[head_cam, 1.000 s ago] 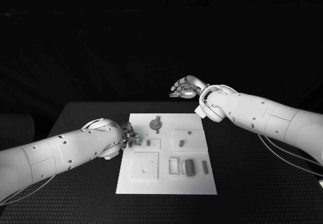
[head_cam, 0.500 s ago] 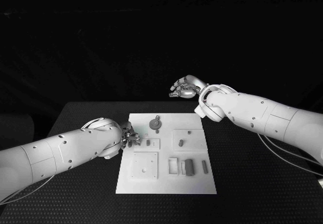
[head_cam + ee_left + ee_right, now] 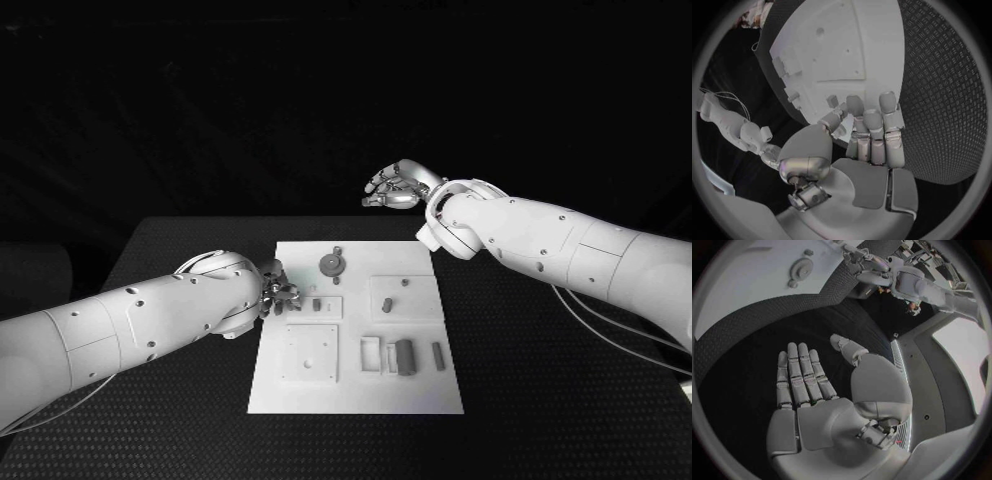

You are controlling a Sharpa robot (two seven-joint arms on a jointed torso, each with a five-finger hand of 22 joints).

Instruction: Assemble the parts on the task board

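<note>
Right robot hand [image 3: 392, 187] raised slightly, released; left robot hand [image 3: 278, 296] fingertips over white task board [image 3: 358, 395], nearly closed.

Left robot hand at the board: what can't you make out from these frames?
- Left robot hand, head view: its own wrist hides any hold on a part.
- Left wrist view: fingers cover the task board beneath; contact unclear.
- Small parts, head view: too small to identify.
- Right robot hand: open, holds nothing.
</note>
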